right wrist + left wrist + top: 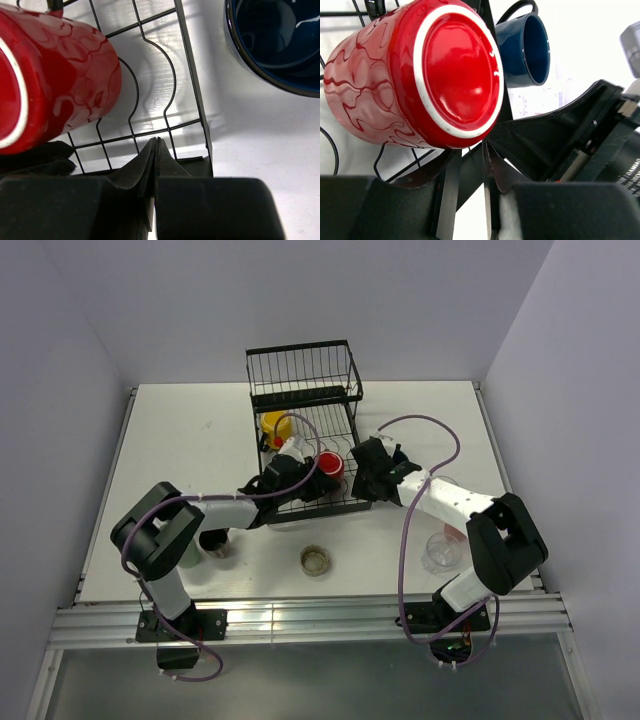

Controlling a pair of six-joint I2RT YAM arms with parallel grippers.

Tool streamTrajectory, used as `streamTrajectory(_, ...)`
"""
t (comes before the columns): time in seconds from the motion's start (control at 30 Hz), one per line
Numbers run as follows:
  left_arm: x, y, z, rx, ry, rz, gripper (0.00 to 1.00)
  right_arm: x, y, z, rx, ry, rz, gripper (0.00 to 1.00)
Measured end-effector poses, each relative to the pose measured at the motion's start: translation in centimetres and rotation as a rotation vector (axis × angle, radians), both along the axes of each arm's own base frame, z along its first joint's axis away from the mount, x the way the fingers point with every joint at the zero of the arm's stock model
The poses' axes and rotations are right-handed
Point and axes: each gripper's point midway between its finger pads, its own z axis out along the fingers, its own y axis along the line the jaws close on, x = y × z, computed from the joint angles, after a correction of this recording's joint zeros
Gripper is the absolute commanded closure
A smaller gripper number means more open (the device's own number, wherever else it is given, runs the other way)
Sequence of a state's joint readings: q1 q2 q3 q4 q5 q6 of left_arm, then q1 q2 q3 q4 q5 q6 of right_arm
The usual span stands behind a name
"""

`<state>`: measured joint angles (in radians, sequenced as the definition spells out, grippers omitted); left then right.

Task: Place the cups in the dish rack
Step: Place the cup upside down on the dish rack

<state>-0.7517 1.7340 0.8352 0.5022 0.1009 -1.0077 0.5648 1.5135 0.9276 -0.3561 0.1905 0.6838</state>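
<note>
The black wire dish rack (300, 352) stands at the back middle of the table, with a yellow cup (273, 424) in it. A red mug (330, 465) stands upside down on the rack's front wires, its base toward the left wrist camera (455, 70); it also shows in the right wrist view (55, 80). My left gripper (471, 147) is slightly open and empty, just below the red mug. My right gripper (156, 141) is shut and empty over the rack's right front edge (192, 85). A navy mug (522, 47) stands on the table just right of the rack, also in the right wrist view (280, 40).
A low brownish glass (315, 560) sits near the front middle. A clear glass (441, 550) stands by the right arm. A green tumbler (190, 552) is partly hidden behind the left arm. The two grippers (300, 478) (365, 475) are close together at the rack's front.
</note>
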Motion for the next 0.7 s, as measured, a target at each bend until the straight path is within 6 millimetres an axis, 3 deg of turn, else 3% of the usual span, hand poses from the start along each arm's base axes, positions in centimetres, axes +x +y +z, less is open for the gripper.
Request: streamTrajectory(0.7, 1.7, 0.2, -1.1, -0.142, -0.051, 0.115, 0.86, -0.7, -0.2, -1.0, -0.008, 0.014, 0.007, 1.00)
